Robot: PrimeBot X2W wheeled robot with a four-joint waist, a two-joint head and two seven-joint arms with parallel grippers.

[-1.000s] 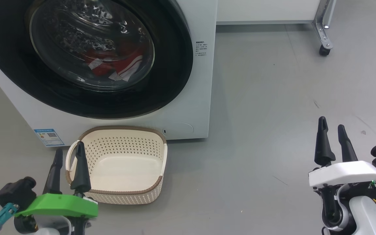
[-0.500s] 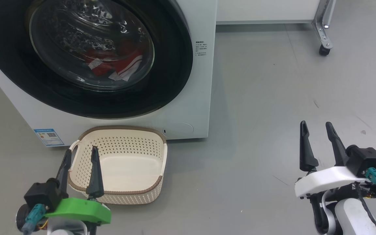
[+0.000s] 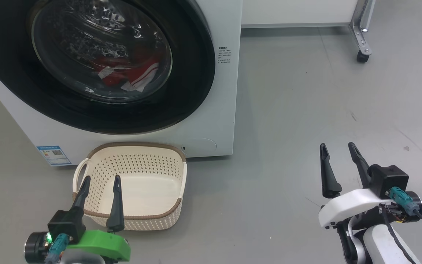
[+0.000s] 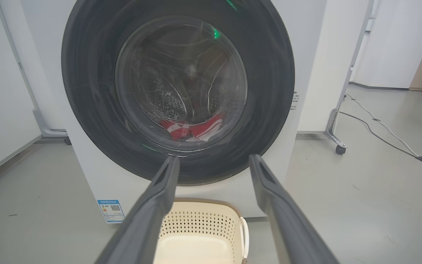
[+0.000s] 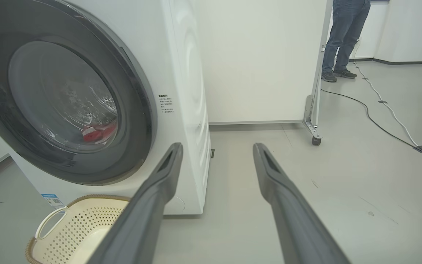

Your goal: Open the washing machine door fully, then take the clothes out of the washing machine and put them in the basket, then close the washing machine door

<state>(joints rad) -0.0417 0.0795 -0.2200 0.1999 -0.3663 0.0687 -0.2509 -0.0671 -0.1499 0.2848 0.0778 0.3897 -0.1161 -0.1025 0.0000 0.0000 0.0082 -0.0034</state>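
The grey floor (image 3: 288,128) is spread beneath both grippers, and on it the washing machine (image 3: 225,102) is stood straight ahead of the left gripper (image 3: 101,177) and ahead and to the left of the right gripper (image 3: 336,145). The washing machine door (image 3: 191,73) is seen shut flat against the white front, its black rim rising well beyond the left gripper's fingertips. Far ahead of the right gripper and to its right, a person (image 5: 343,36) in jeans is seen from the waist down, standing beside a wheeled white panel (image 5: 262,66), with a cable (image 5: 379,124) laid across the floor near by. The basket (image 3: 141,163) is set on the floor against the foot of the machine, directly before the left gripper, whose two dark fingers are seen over its near rim; whether the rim is touched cannot be told. The basket lies well to the left of the right gripper. Both grippers are held with their fingers spread wide apart, and nothing is grasped by either. The clothes (image 3: 137,75), red with white stripes, are seen through the door's glass, low in the drum, ahead of and above the left gripper. A small blue label sticker (image 3: 53,155) is fixed at the machine's lower corner, ahead of the left gripper and slightly to its left.
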